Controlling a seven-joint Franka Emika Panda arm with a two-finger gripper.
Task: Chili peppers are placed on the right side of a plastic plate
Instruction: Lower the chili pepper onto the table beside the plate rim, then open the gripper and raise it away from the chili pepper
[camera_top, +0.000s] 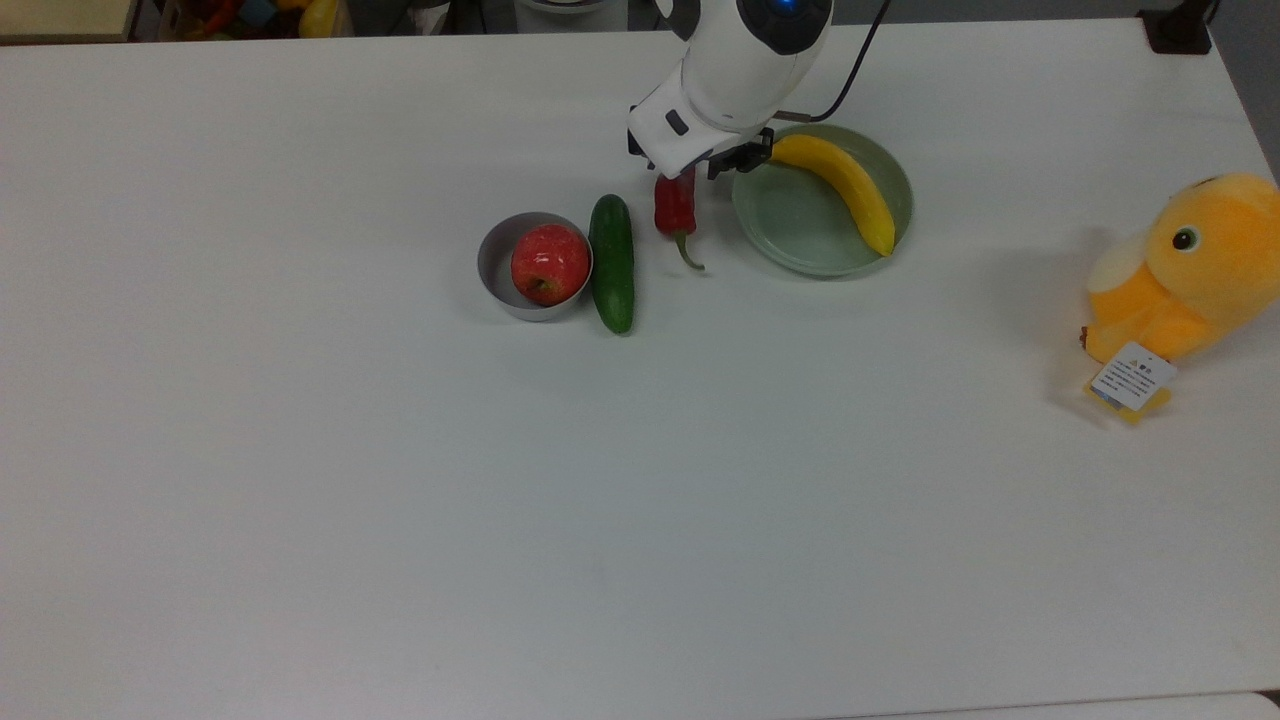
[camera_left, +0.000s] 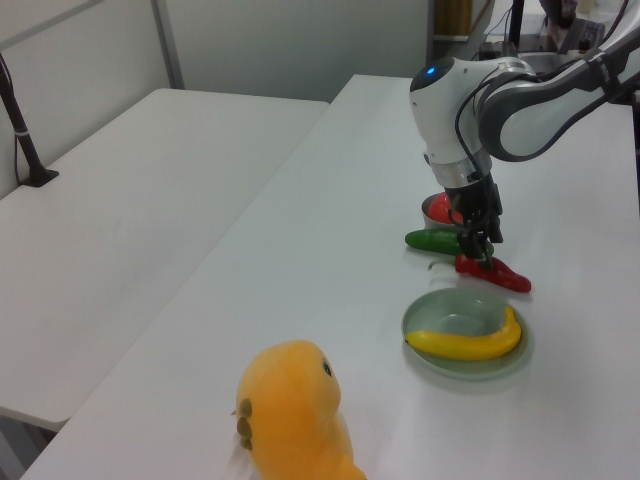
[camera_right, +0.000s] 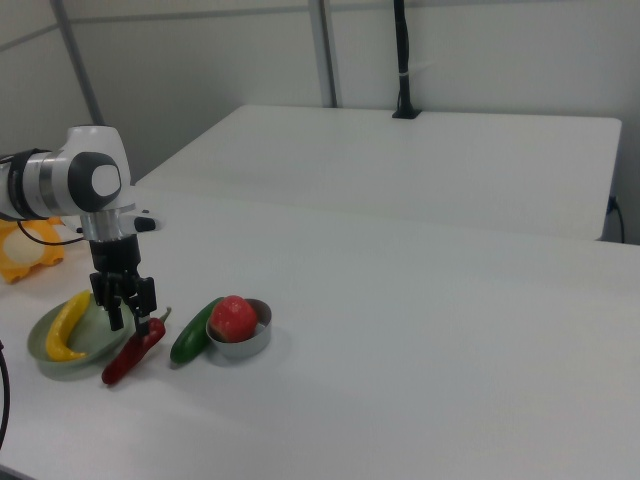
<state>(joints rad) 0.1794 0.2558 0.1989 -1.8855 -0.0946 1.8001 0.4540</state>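
In the top view, the end effector (camera_top: 688, 172) hangs under the white arm near the counter's (camera_top: 400, 500) far edge, opening over the upper end of the chili peppers (camera_top: 676, 208), a single dark-red chili whose green stem curls toward the near edge. The chili sits between the cucumber (camera_top: 612, 262) and the plastic plate (camera_top: 800, 225), apart from both, at the plate's rim on the top view's left. A banana (camera_top: 845, 188) lies across the plate, and a grey bowl (camera_top: 494, 258) holding a red apple (camera_top: 548, 263) touches the cucumber on its far side from the chili. An orange plush toy (camera_top: 1180, 270) with a paper tag sits near the counter's edge at the top view's right. In the left view, the end effector (camera_left: 484, 252) releases the chili (camera_left: 493, 273) close to its stem end (the fingers opening), and the red body slants down toward the left view's right, just behind the plate (camera_left: 440, 312) with the banana (camera_left: 466, 343) in it; the cucumber (camera_left: 436, 240) lies just beyond, and the plush toy (camera_left: 295, 415) sits nearest the camera. In the right view, the end effector (camera_right: 138, 320) releases the chili (camera_right: 134, 352) between the plate (camera_right: 38, 345) and the cucumber (camera_right: 193, 338), beside the bowl (camera_right: 245, 345) with the apple (camera_right: 232, 317); the chili lies on the counter (camera_right: 450, 380).
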